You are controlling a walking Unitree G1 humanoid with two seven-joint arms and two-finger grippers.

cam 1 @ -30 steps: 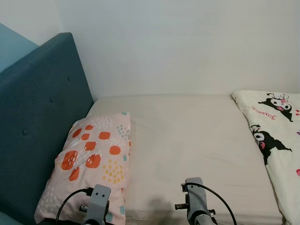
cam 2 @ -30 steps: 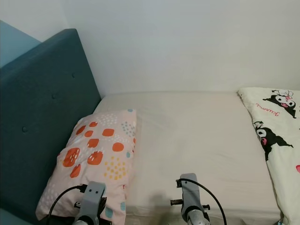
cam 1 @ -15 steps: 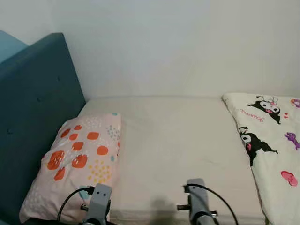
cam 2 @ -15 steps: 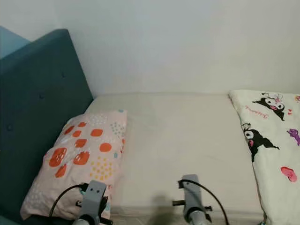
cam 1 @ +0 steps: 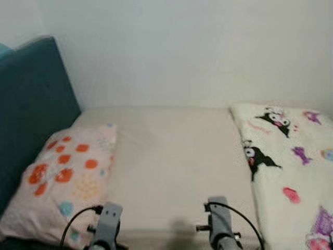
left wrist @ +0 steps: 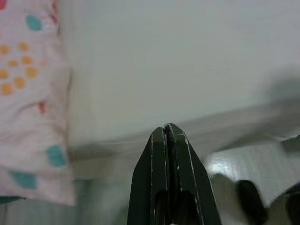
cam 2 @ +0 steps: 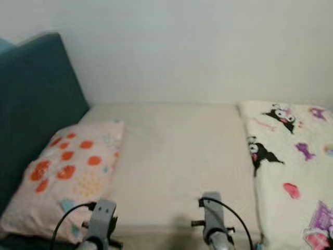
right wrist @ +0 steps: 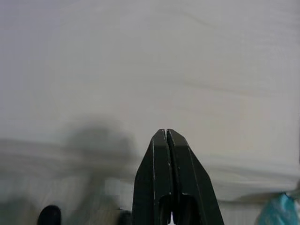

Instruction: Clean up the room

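Left pincer [left wrist: 166, 129] and right pincer [right wrist: 166, 132] hang pressed closed and empty at the bed's [cam 1: 171, 156] near edge. Left of them lies the dotted pillow [cam 1: 57, 182]; right, the cartoon-print blanket [cam 1: 291, 172], lettering unreadable.

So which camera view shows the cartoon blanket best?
The left eye view: the cartoon blanket covers the bed's right side, prints visible though blurred. The right eye view shows nearly the same. The right wrist view catches perhaps a corner.
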